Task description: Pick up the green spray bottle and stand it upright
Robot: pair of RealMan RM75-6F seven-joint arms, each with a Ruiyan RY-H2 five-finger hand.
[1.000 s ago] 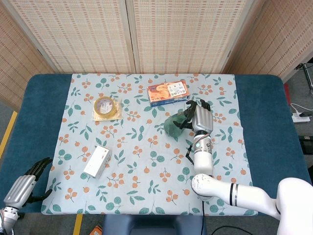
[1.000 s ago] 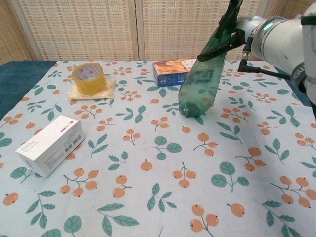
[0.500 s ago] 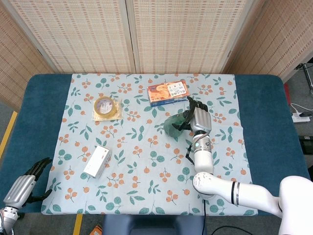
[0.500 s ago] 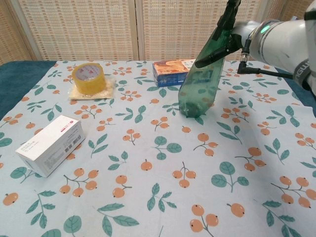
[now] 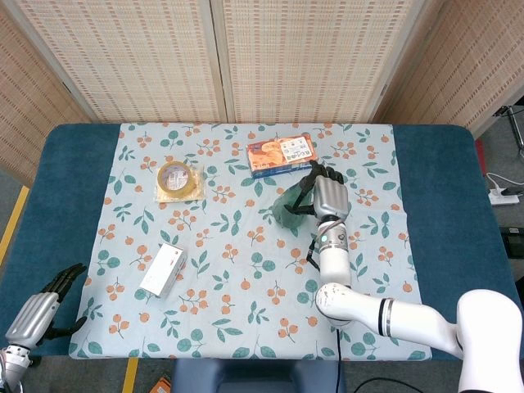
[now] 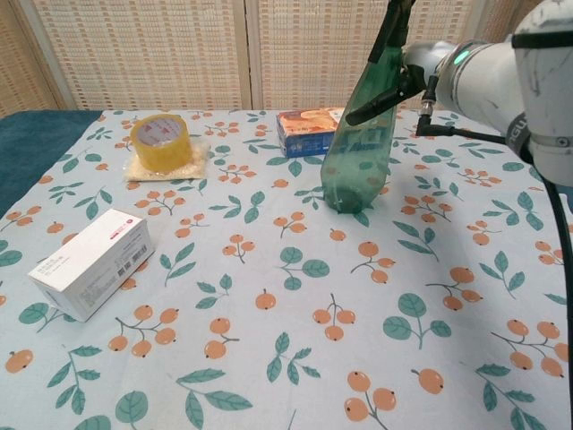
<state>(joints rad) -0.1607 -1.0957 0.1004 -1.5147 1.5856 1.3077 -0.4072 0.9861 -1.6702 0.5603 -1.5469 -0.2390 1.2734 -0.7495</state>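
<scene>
R arm (image 5: 385, 315): reaching fwd over the tablecloth (image 5: 246, 278), forearm pointing away from robot.
Green spray bottle (image 6: 358, 143): base touching cloth, tilting, beside snack box (image 5: 282, 155).
R hand (image 5: 329, 196): fingers gripping bottle's upper part.
L hand (image 5: 37, 315): hovering off cloth, fingers loosely apart, holding nothing.

Both views bright, even, soft light w/ no hard glare. Shadows faint: a soft dark patch on the floral cloth (image 6: 269, 358) just beside the base of the green spray bottle (image 6: 358, 152), thin edge shadow under the white box (image 6: 89, 262). Head view sharp corner to corner. Chest view sharp mid-frame; near cloth print looks stretched twd the bottom edge, slight wide-angle bend at sides. Bottle plastic translucent, shows small dull highlights.
</scene>
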